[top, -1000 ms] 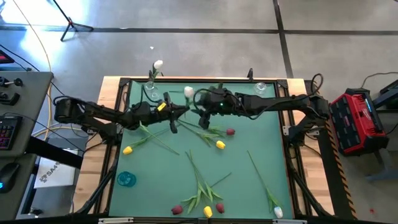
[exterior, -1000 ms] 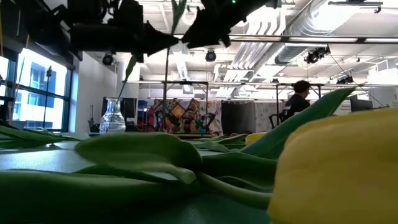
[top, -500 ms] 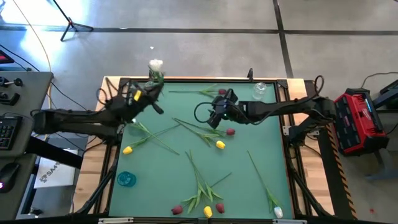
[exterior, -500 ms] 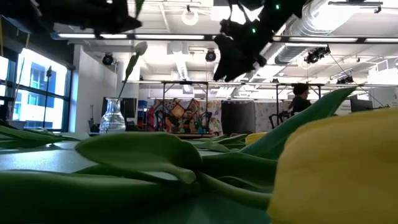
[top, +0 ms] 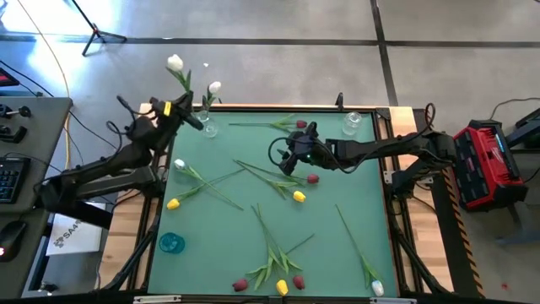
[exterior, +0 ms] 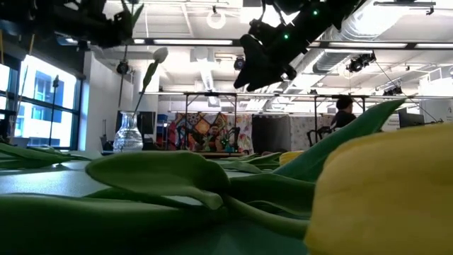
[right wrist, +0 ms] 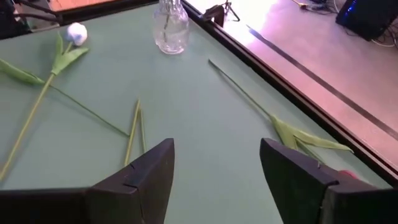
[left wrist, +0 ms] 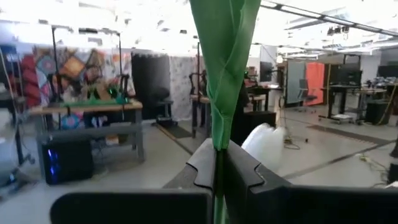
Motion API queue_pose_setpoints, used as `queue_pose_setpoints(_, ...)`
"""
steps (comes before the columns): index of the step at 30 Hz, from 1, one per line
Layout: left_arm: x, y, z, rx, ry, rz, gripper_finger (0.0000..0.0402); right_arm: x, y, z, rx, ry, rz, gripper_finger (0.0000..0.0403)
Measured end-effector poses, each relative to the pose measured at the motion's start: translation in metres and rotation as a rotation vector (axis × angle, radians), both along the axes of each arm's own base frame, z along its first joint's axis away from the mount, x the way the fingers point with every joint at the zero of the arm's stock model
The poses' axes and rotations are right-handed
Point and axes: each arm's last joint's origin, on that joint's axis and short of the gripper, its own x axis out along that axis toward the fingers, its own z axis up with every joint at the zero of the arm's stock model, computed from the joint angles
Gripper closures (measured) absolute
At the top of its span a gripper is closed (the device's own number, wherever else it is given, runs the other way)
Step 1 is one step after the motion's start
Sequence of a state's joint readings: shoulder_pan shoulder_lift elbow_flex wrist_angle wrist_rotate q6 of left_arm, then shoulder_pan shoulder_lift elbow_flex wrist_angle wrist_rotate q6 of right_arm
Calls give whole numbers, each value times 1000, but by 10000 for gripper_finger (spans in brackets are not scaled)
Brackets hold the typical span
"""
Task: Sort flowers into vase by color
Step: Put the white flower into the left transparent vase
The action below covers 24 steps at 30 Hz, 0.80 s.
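White tulip (top: 175, 62) – pinched in left fingers (top: 184, 114) by vase (top: 207, 127); right fingers (top: 287, 160) apart, empty.

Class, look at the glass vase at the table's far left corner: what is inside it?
The glass vase holds one white tulip, upright on its stem. Any water inside cannot be made out.

The counter (top: 337, 253) is covered in pale green inside a black rim with a light wood edge, and the flowers (top: 278, 262) scattered on it have green stems with white, yellow and dark red heads. A white-headed tulip (top: 175, 62) shows at about ten o'clock, and a blue object (top: 171, 243) lies at eight o'clock. Off the counter at three o'clock sits a red and black case (top: 487, 165).
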<state>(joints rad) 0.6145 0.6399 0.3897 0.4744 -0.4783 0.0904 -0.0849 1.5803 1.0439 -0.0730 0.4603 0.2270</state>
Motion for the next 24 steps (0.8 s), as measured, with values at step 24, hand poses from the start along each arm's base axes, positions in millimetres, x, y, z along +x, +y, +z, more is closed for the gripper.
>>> queue_pose_setpoints(24, 4, 38, -14, -88, -91, -55, 401, 1, 1, 0, 24, -9, 23, 178)
